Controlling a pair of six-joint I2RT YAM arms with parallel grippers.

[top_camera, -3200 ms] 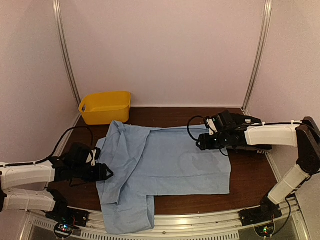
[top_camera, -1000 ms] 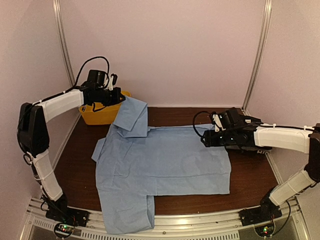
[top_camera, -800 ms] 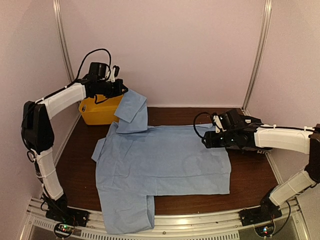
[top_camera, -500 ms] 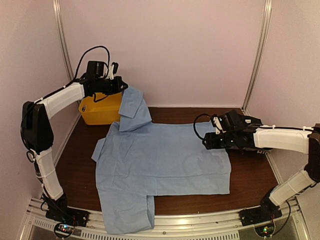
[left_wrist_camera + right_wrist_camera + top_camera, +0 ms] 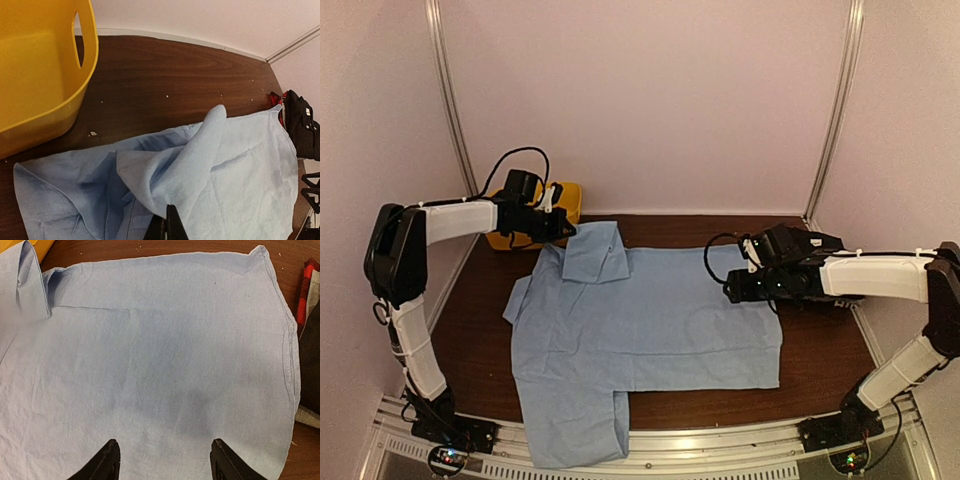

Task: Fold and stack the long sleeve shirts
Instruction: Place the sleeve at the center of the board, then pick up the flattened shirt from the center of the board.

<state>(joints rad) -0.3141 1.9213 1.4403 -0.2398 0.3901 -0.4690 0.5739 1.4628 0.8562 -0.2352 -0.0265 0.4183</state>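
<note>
Worktop (image 5: 820, 350): light blue shirt (image 5: 650, 320) lies spread flat, with its far-left corner raised. Yellow bin (image 5: 568, 195) sits at far left beside the shirt, interior only partly visible. Left gripper (image 5: 563, 228) is clamped on the raised corner. Right gripper (image 5: 732, 288) is open at the shirt's right edge, holding nothing.

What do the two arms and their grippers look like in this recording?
Both the left arm and right arm have white link covers, black joints and a looping black cable near the wrist. The left gripper and right gripper are black, with slim black jaws. Small coloured lights glow at both bases.
</note>
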